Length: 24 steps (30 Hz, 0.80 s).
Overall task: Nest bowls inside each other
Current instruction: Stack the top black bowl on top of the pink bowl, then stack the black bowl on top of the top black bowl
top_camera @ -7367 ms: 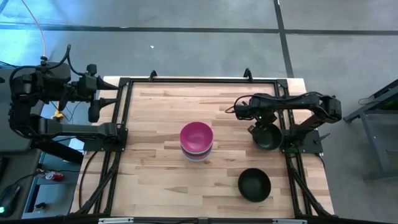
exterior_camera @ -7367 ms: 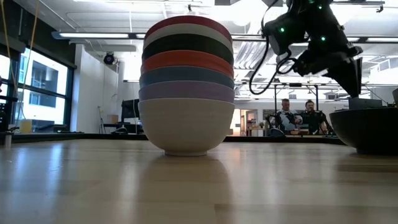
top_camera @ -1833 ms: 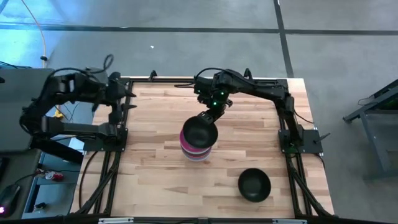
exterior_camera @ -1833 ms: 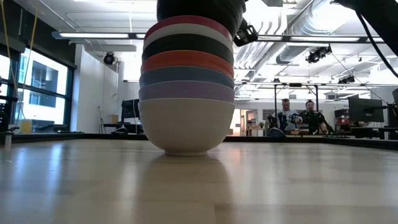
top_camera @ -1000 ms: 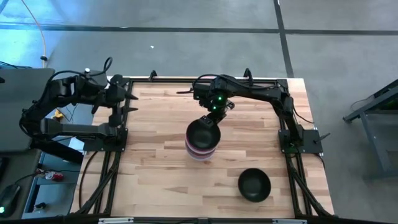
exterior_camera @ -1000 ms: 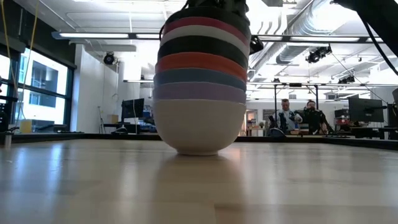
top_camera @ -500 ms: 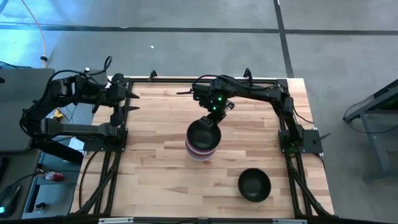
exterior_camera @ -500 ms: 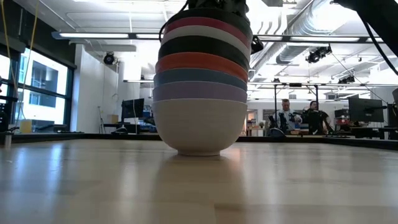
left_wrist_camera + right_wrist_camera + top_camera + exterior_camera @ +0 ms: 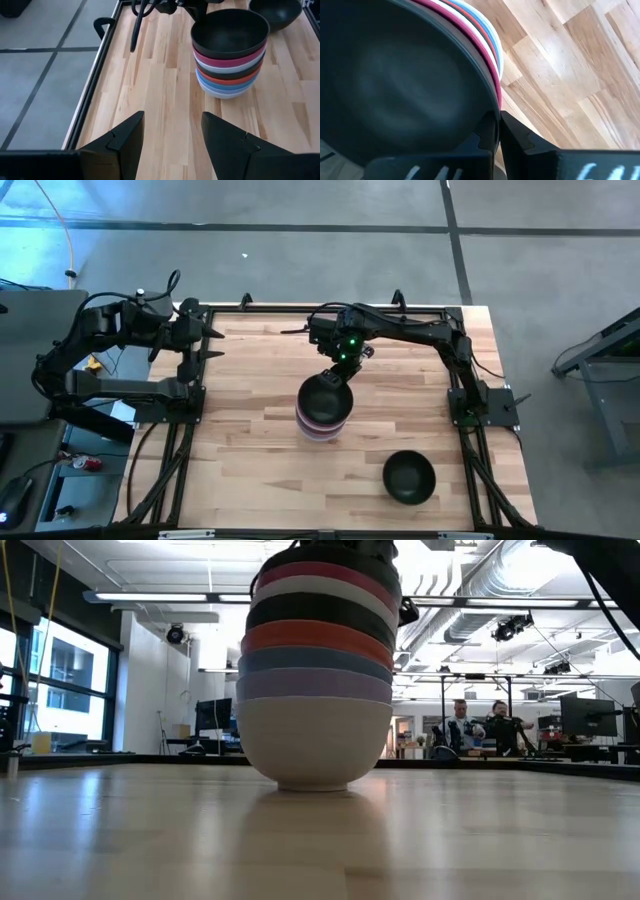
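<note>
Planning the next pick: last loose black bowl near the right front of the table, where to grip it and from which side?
Grip the loose black bowl by its rim, coming from above, one finger inside the wall and one outside. It sits upright and open, alone on the table, so the thin rim is the only edge to pinch. The right gripper holds the stack's top bowl the same way.

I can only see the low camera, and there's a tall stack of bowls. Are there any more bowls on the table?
Observer: Yes, one loose round black bowl sits on the wooden table, right of the stack of coloured bowls.
Operator: Is something holding the top one?
Observer: The right hand pinches the rim of the top black bowl.
Operator: And the other arm?
Observer: The left hand waits open at the table's left edge.
</note>
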Each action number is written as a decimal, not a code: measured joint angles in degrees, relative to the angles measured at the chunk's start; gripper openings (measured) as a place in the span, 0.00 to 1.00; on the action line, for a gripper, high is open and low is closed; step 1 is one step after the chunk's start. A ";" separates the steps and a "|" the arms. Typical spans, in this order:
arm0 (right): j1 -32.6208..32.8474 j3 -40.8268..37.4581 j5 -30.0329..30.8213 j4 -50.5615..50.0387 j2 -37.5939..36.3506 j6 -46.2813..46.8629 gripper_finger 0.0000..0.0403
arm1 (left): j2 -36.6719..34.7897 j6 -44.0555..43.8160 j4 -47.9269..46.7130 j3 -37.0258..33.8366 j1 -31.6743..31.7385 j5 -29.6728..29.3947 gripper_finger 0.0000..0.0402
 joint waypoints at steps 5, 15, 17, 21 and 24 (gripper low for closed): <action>0.00 0.00 -0.12 0.00 0.00 -0.56 0.00 | 0.00 -0.07 -0.02 0.00 0.00 0.00 0.46; -0.05 0.00 -1.88 1.46 0.00 -1.06 0.01 | 0.00 -0.07 -0.04 0.00 0.02 0.00 0.46; -0.04 0.00 -3.43 2.93 0.00 -1.35 0.03 | 0.00 -0.07 -0.04 0.00 0.02 0.02 0.46; -0.02 0.00 -4.33 5.00 -0.02 -1.44 0.12 | 0.00 -0.07 -0.11 0.00 0.00 0.02 0.46; -0.03 0.00 -4.47 4.34 -0.04 -1.01 0.18 | 0.00 -0.07 -0.24 0.00 0.00 0.02 0.46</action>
